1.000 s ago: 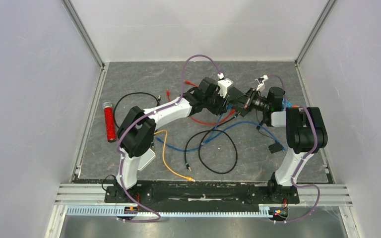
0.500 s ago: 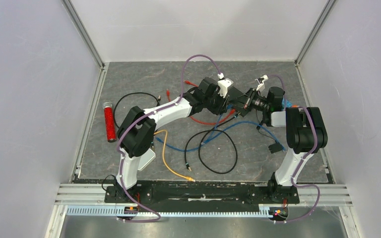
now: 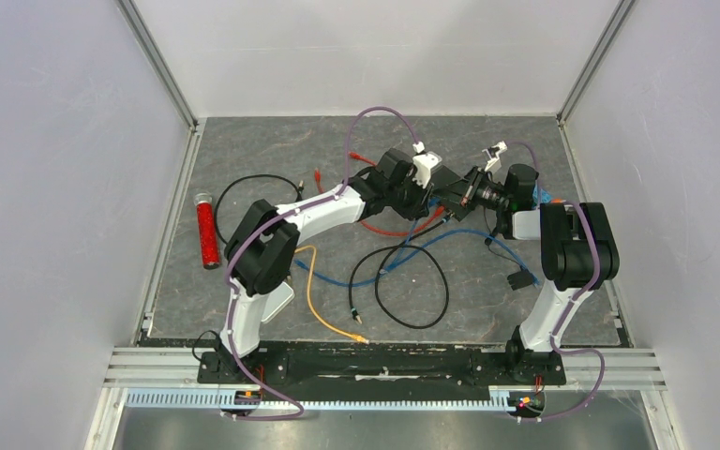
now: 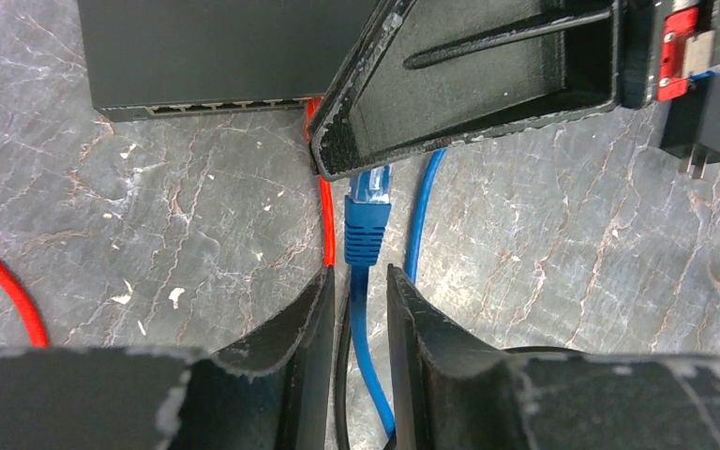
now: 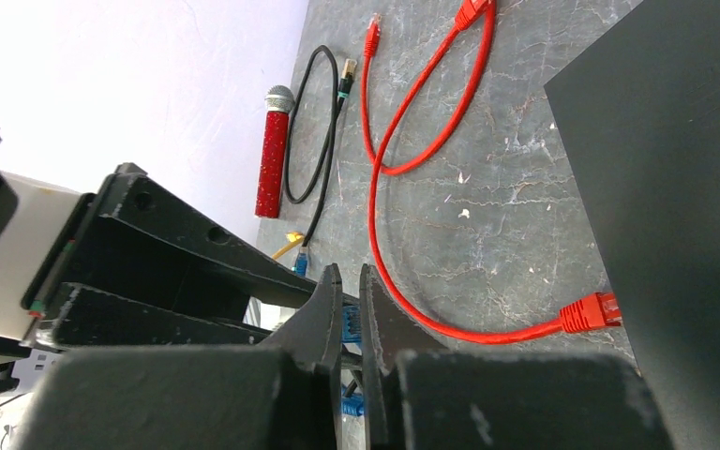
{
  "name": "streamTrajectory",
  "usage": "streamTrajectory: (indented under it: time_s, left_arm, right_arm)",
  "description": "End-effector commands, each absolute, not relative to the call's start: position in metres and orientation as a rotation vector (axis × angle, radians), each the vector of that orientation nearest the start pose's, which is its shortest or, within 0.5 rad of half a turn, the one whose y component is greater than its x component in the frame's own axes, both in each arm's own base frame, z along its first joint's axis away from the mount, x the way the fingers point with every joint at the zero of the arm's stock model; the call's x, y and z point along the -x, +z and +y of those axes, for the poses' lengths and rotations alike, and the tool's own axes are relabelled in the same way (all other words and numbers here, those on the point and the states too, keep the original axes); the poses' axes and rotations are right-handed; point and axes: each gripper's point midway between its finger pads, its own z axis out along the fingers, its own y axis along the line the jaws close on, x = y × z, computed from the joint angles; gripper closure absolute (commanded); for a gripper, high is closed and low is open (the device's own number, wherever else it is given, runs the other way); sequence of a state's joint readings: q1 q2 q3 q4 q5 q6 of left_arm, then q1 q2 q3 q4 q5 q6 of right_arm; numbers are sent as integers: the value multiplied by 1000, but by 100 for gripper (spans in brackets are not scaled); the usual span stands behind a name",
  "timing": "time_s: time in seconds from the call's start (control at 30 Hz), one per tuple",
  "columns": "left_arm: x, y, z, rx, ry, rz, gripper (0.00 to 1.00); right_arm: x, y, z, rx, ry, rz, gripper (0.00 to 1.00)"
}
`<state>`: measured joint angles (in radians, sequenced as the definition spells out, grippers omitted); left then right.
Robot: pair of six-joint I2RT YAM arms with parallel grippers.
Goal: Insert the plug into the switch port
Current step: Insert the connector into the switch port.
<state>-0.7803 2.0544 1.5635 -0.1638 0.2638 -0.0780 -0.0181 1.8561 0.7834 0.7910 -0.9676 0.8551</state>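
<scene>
The black switch (image 4: pixel 197 56) lies on the mat with its port row facing my left gripper; its flat top fills the right of the right wrist view (image 5: pixel 675 187). The blue plug (image 4: pixel 366 211) points at the switch, a short way from the ports. My right gripper (image 5: pixel 349 281) is shut on the blue plug (image 5: pixel 350 323); one of its fingers (image 4: pixel 469 84) covers the plug's tip. My left gripper (image 4: pixel 356 281) is slightly open, its fingers either side of the blue cable (image 4: pixel 361 319) just behind the plug. Both grippers meet at the back centre (image 3: pixel 439 192).
A red cable (image 4: pixel 326 216) runs beside the blue plug, and its red plug (image 5: pixel 591 311) lies against the switch's side. A black power adapter (image 4: pixel 703 117) lies to the right. A red microphone (image 3: pixel 207 230), a yellow cable (image 3: pixel 311 291) and a black cable loop (image 3: pixel 412 281) lie nearer.
My left arm has shifted very slightly. The right arm has not moved.
</scene>
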Motion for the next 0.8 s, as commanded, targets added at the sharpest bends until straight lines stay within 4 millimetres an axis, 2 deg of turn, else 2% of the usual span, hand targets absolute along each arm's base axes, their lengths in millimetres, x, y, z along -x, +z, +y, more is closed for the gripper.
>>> streamTrajectory:
  time_s: [0.0,0.07,0.2,0.23,0.27,0.37,0.43,0.5,0.67,0.77]
  left_arm:
    - [-362,104,-433,-959,-775,2072,67]
    - [-363,103,-433,-960,-775,2070,71]
    - [-366,105,-437,-961,-779,2059,94]
    - [-367,106,-437,-960,-779,2057,97]
    - [-368,106,-437,-952,-773,2056,98]
    - [-375,101,-435,-923,-732,2082,98]
    - [-379,94,-435,-919,-703,2111,98]
    - [-384,83,-432,-910,-664,2163,98]
    - [-391,57,-431,-883,-614,2265,98]
    - [-395,49,-429,-857,-595,2302,98]
  right_arm:
    - [-410,130,151,-79,1422,1927,100]
    - [-410,129,151,-72,1417,1931,100]
    - [-411,126,149,-72,1405,1949,100]
    - [-412,125,149,-70,1396,1955,100]
    - [-413,122,147,-75,1381,1968,98]
    - [-420,113,137,-93,1284,2013,82]
    - [-431,114,125,-92,1195,2025,64]
    - [-443,118,109,-106,1112,2027,54]
    - [-473,127,76,-69,899,2032,42]
    - [-488,120,60,-24,767,2082,36]
